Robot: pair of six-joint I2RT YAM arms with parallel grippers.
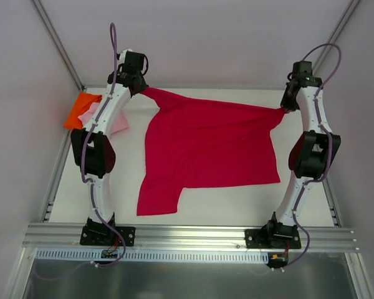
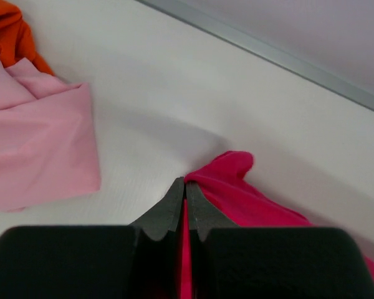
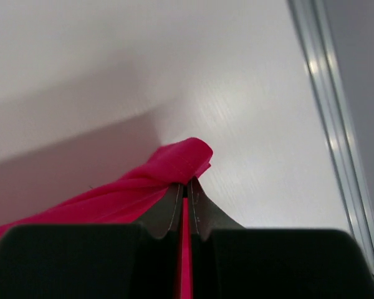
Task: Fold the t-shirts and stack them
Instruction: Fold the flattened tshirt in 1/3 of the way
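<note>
A large crimson t-shirt (image 1: 209, 146) lies spread over the middle of the white table, one sleeve pointing toward the near left. My left gripper (image 1: 141, 89) is shut on its far-left corner (image 2: 227, 171), a thin strip of red cloth showing between the pads. My right gripper (image 1: 284, 109) is shut on the far-right corner (image 3: 181, 159), and the cloth is pulled taut between the two. A light pink t-shirt (image 2: 34, 143) lies folded at the far left with an orange t-shirt (image 2: 9, 34) bunched behind it; the left arm hides part of both in the top view.
The table (image 1: 218, 205) is bordered by a metal rail at the near edge (image 1: 193, 237) and along the sides (image 3: 327, 118). White walls close in on the back and both sides. The pink and orange bundle (image 1: 81, 112) sits by the left rail.
</note>
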